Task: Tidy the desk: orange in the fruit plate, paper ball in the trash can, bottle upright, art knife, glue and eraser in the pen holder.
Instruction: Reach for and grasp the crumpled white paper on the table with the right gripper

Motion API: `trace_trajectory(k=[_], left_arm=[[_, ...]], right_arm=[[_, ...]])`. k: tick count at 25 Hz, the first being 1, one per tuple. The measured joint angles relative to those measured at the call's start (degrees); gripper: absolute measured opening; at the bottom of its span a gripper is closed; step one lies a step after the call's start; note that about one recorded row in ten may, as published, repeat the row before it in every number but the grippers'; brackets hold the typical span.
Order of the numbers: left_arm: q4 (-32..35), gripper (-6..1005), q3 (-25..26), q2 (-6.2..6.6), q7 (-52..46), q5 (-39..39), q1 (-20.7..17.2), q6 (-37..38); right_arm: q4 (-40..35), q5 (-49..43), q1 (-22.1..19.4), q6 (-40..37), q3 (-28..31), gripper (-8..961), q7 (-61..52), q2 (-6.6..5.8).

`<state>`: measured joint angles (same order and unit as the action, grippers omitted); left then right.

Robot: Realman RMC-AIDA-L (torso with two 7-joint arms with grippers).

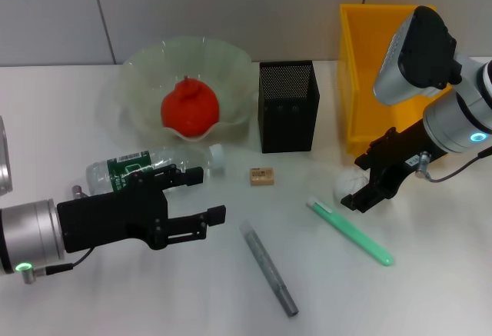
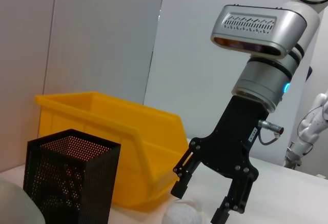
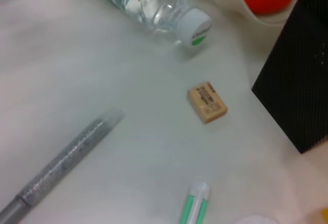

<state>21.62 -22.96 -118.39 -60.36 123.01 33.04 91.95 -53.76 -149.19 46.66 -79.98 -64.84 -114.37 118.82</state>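
The orange (image 1: 189,108) lies in the pale-green fruit plate (image 1: 146,63). The bottle (image 1: 134,167) lies on its side in front of the plate, cap toward the pen holder (image 1: 288,105). My left gripper (image 1: 206,194) is open just in front of the bottle, not touching it. The eraser (image 1: 261,176) lies on the table. A green art knife (image 1: 351,232) and a grey glue stick (image 1: 269,269) lie nearer me. My right gripper (image 1: 358,184) is open, its fingers either side of the paper ball (image 1: 344,188), beside the yellow trash can (image 1: 365,67). In the left wrist view the right gripper (image 2: 201,202) stands over the ball (image 2: 182,217).
The pen holder stands between the plate and the trash can, seen also in the left wrist view (image 2: 69,183). The right wrist view shows the bottle (image 3: 148,1), the eraser (image 3: 207,101), the glue stick (image 3: 66,157) and the art knife's end (image 3: 196,206).
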Motion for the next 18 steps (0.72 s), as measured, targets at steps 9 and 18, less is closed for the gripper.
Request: trace_trajectory(k=[9,18], left_arm=[[0.0,791,0.0,0.00,-0.2,0.0,0.5,-0.6],[0.0,791,0.0,0.00,-0.4,0.0,0.8,-1.0]], right_arm=[[0.3,-2.6,0.1,1.8,-0.1,822,-0.2,0.09],[2.8,-3.3,0.8,4.0,-1.9,822,-0.1,0.19]])
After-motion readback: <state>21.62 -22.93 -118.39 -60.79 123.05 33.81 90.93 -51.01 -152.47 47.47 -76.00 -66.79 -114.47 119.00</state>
